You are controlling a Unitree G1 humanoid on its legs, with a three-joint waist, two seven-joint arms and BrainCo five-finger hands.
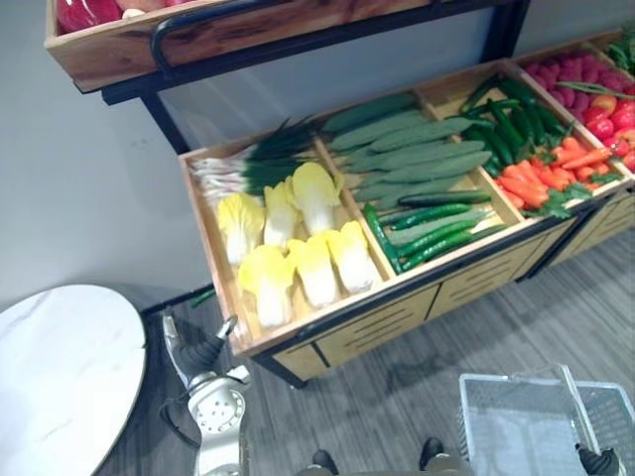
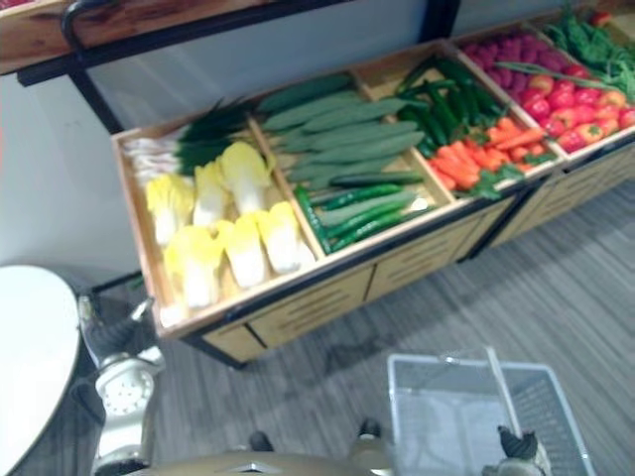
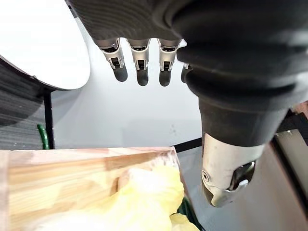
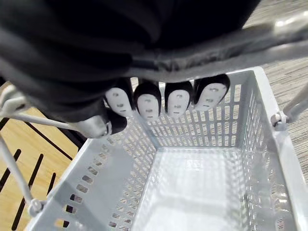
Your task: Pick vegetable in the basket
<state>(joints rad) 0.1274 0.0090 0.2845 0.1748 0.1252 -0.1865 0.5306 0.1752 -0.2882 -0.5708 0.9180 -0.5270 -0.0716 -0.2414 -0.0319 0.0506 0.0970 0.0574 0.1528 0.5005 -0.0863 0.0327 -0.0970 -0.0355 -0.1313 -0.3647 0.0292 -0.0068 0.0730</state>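
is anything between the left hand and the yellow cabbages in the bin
No: the open left hand hangs outside the bin's near corner and above the rim, so it need only move across to reach the yellow cabbages. Nothing lies on top of them. The right hand grips the basket.

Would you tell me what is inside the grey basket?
Nothing visible: the basket shows bare perforated floor and walls. The right robot hand, curled round its handle, covers part of it.
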